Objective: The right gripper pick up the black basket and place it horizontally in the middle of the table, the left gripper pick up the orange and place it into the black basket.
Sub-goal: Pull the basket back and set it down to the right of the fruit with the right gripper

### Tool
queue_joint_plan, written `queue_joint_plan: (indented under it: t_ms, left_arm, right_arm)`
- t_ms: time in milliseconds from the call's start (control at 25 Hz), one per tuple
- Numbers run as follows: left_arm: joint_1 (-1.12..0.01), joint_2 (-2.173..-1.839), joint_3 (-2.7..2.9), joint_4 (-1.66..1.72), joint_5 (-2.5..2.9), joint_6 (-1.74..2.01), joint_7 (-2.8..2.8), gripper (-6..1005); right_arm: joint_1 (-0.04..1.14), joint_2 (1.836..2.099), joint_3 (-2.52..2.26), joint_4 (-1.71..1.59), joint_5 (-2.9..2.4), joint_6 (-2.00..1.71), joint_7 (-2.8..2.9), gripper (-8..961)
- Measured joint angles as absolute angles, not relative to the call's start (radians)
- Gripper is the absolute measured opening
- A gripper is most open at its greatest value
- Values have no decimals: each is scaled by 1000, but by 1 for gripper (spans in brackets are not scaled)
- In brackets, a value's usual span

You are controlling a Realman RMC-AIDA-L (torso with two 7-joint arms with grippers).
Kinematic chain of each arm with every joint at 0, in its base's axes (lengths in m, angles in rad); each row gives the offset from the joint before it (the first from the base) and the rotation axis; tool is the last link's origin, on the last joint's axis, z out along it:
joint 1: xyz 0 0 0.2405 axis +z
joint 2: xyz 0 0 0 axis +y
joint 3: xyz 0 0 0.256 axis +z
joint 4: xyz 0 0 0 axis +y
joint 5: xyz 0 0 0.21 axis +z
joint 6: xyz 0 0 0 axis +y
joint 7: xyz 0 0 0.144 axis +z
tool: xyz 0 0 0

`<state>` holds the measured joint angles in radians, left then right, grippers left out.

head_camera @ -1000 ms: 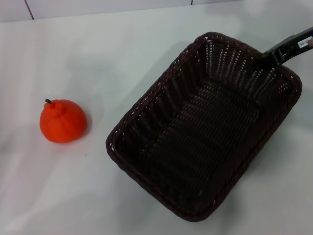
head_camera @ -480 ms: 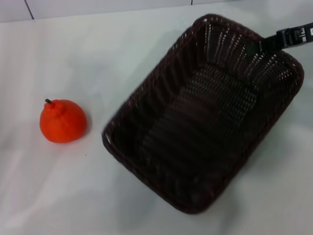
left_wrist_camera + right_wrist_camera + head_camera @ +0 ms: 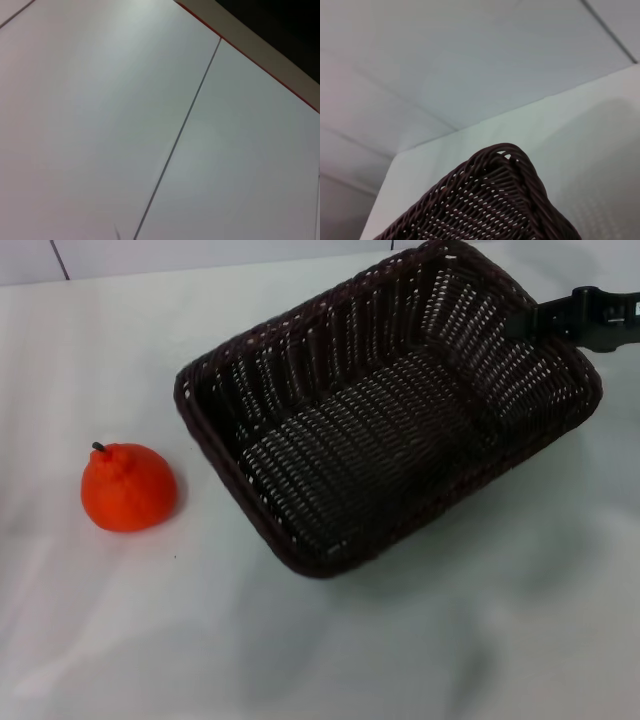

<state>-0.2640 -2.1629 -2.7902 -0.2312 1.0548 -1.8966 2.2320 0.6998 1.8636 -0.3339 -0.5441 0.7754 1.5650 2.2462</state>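
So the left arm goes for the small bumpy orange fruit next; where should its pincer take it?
Come straight down on the small bumpy orange fruit and close across its wide rounded body below the raised stem top. It sits upright on the glossy white table, apart from the dark woven basket.

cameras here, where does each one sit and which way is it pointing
Head view: on the robot's head, looking forward and down at the table, the orange and the black basket; the right hand reaches in at the basket's far right rim.
Left wrist view: on the left arm, facing plain white panels with a dark seam; none of the robot shows.
Right wrist view: on the right arm, looking past one basket corner to the table edge and wall; no fingers show.
Shared: the basket appears in the head and right wrist views.
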Motion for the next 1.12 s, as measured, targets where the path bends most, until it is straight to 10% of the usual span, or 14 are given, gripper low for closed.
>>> queue_joint_plan:
  t_ms: [680,1120]
  left_arm:
    - [-249,-2163,-2778,-233,1055,-1898,2232,932]
    - [-232,-2159,-2778,-234,1064,-1892,2232,932]
  right_arm:
    - [623,1952,-312,-515,856,1372,2379,195]
    - [614,1954,-310,-501,866,1402,2389,542]
